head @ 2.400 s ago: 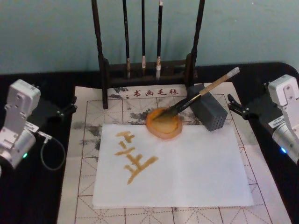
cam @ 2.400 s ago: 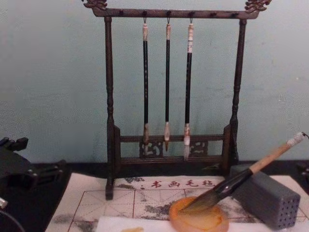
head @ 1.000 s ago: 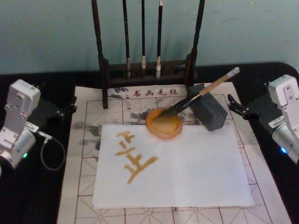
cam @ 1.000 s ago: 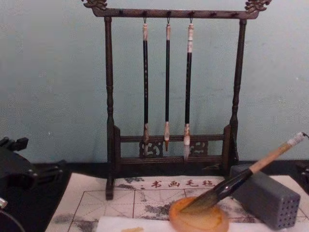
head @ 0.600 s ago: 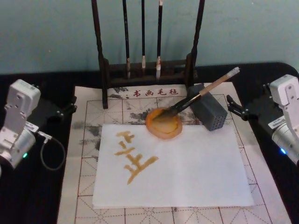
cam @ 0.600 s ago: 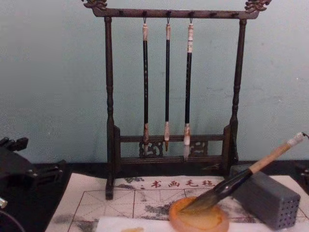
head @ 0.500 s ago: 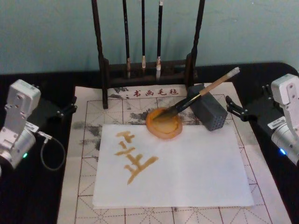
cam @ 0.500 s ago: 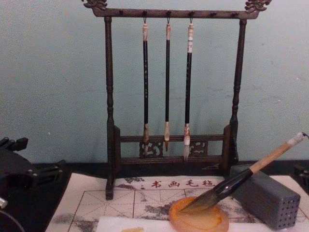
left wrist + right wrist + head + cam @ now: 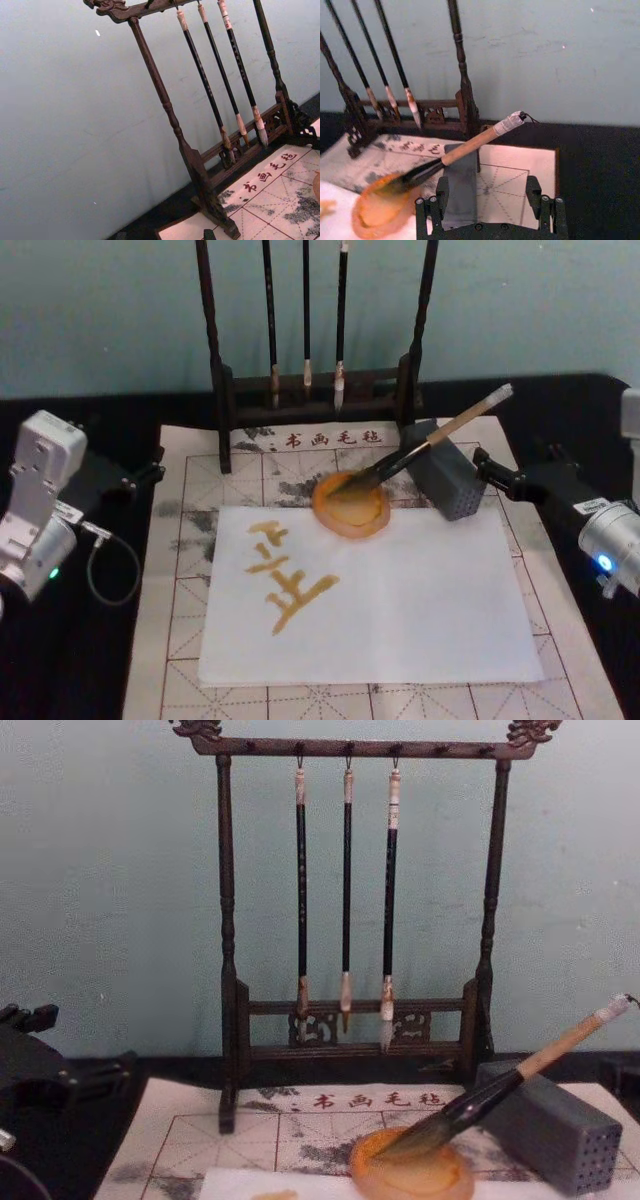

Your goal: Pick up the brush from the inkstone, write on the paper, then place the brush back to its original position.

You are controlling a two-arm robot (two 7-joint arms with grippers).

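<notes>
1. Brush [image 9: 420,447]: bristles laid in inkstone [image 9: 322,510]; handle propped on grey block [image 9: 448,480], just right of inkstone.
2. R gripper [image 9: 488,472]: released, empty, right of inkstone. L gripper [image 9: 140,475]: parked well left.
3. Brush judged light, stiff; to be gripped mid-handle. Bristles soft, wet.

The brush [image 9: 455,422] has a smooth tan bamboo handle and a bushy hair tip. The inkstone [image 9: 355,518] looks glossy amber. The paper [image 9: 420,590] is matt white. The mat [image 9: 175,640] looks like felt. The rack [image 9: 228,900] is dark polished wood, and the block [image 9: 447,480] is matt grey.

Tilted brush [image 9: 432,439], bristles in orange inkstone [image 9: 352,518] touching paper [image 9: 410,600]
</notes>
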